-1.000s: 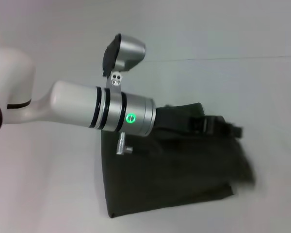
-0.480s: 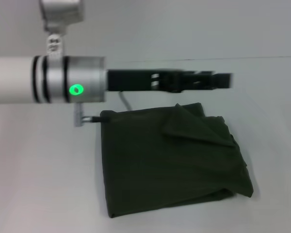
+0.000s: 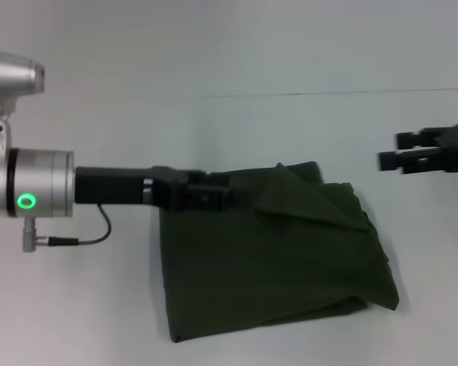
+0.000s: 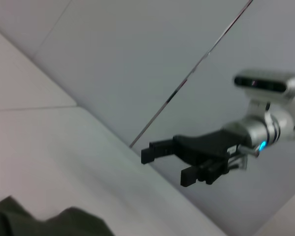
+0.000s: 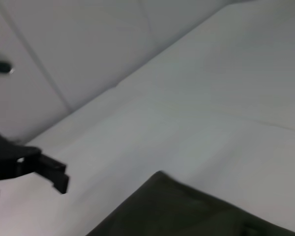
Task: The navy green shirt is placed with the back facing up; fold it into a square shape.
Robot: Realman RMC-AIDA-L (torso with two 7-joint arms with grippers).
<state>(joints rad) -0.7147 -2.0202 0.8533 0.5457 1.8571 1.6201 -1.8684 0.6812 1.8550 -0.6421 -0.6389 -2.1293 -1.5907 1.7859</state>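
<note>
Jaws of both grippers stand apart, holding nothing. Shirt [image 3: 275, 252]: soft olive cloth folded into a rough square on the matte white table [image 3: 84, 305], 1 loose flap raised at its far right corner. Left gripper [image 3: 214, 194] above the shirt's far edge; right gripper [image 3: 401, 156] clear, beyond that corner.

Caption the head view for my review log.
Folded dark olive-green cloth shirt on white table; left claw over it, right claw open aside.

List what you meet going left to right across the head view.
Left arm's silver wrist with green light → left gripper → navy green shirt → right gripper.
</note>
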